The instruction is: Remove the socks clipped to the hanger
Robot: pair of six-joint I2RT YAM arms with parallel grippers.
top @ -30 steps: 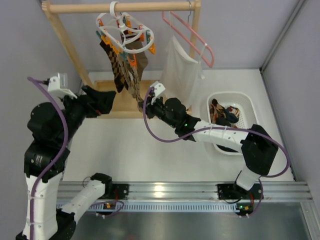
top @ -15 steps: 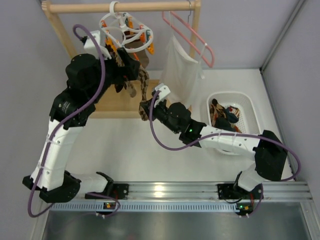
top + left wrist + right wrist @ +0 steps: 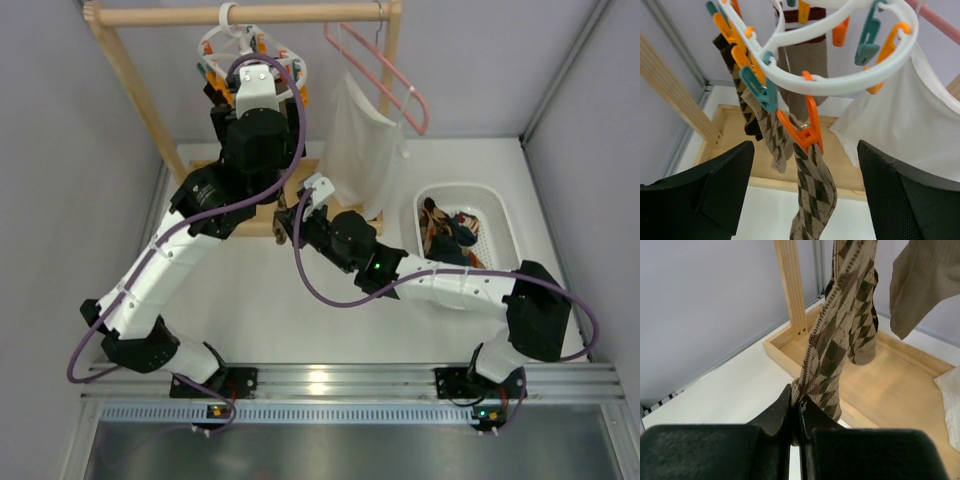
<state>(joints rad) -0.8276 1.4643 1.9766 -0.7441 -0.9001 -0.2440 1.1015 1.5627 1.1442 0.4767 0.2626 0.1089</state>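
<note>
The white oval hanger (image 3: 840,82) hangs from the wooden rod, partly hidden behind my left wrist in the top view (image 3: 215,45). An orange clothespin (image 3: 807,132) on it clips a tan-and-brown argyle sock (image 3: 812,195). My left gripper (image 3: 805,200) is open just below the ring, its fingers (image 3: 715,195) on either side of that sock without touching it. My right gripper (image 3: 795,405) is shut on the lower end of the same argyle sock (image 3: 840,325), well above the rack base (image 3: 285,222). A dark argyle sock (image 3: 747,110) and a plain brown sock with a striped cuff (image 3: 802,65) also hang clipped.
The wooden rack has a top rod (image 3: 250,14), a slanted post (image 3: 130,90) and a tray base (image 3: 900,385). A pink wire hanger (image 3: 385,70) holds a white cloth (image 3: 360,140) to the right. A white basket (image 3: 497,215) with socks in it stands at the right.
My left arm has swung from the far left up and right to the hanger, its open gripper now under the ring. My right gripper has kept its hold on the sock's lower end.
</note>
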